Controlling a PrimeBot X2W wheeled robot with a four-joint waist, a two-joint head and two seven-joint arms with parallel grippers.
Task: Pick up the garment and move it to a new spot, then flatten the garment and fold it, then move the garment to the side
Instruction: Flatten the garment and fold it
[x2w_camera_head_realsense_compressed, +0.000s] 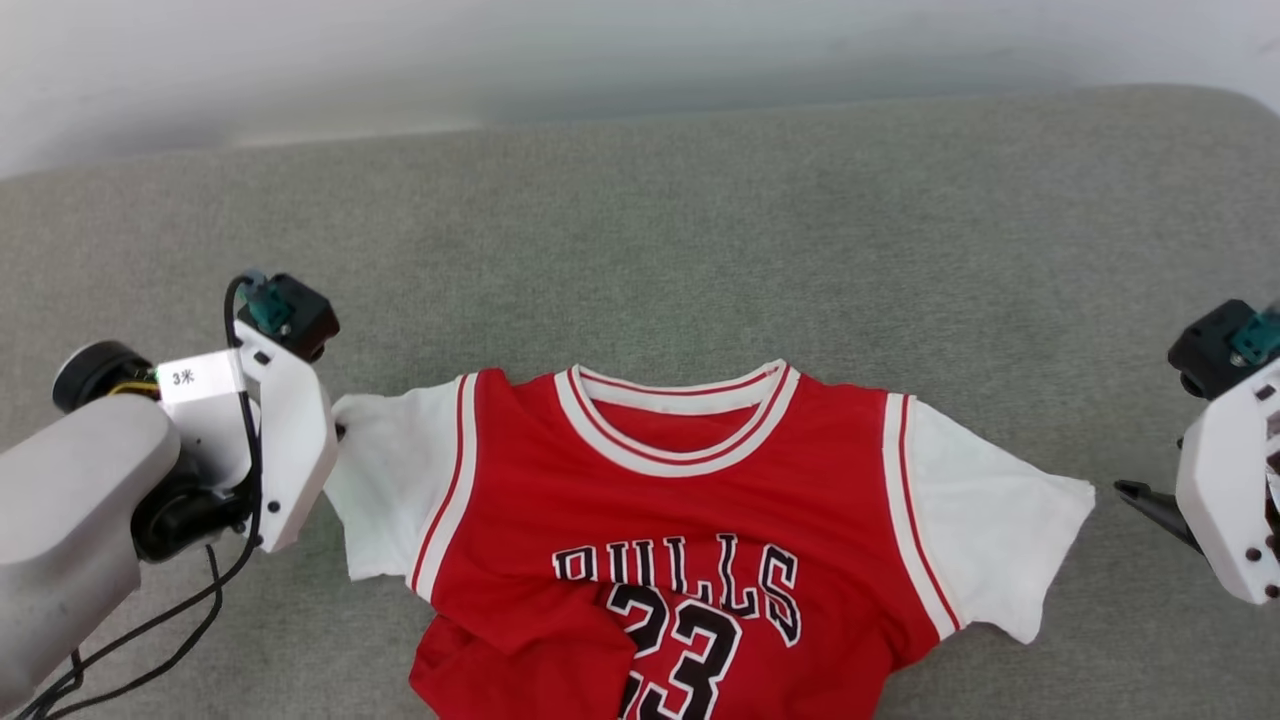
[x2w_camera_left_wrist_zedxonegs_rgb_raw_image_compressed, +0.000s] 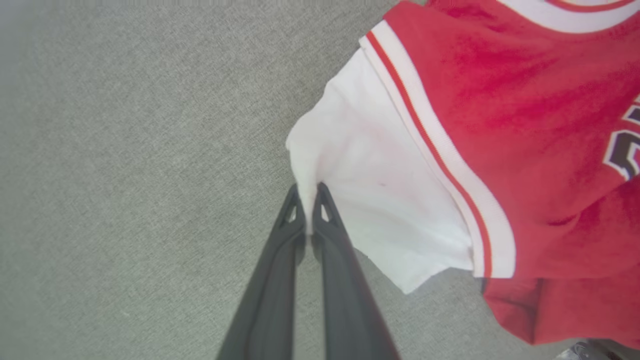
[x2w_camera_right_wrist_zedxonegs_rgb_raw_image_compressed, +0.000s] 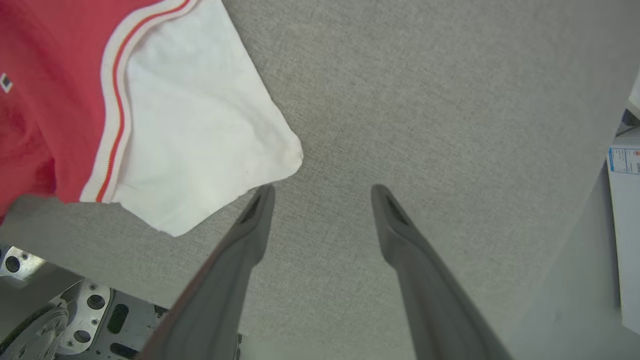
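Red garment lies front-up on grey fabric surface, at 6 o'clock in head view. It reads "BULLS" and "23". White tag on the left arm reads "3米". Left gripper is clenched on the sleeve edge at 9 o'clock. Right gripper is spread wide and empty, one fingertip just beside the 3 o'clock sleeve.

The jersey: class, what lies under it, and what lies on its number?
The jersey lies on the grey fabric surface, seen all around it; anything beneath the cloth is covered. A turned-up red flap overlaps the 23, hiding part of it.
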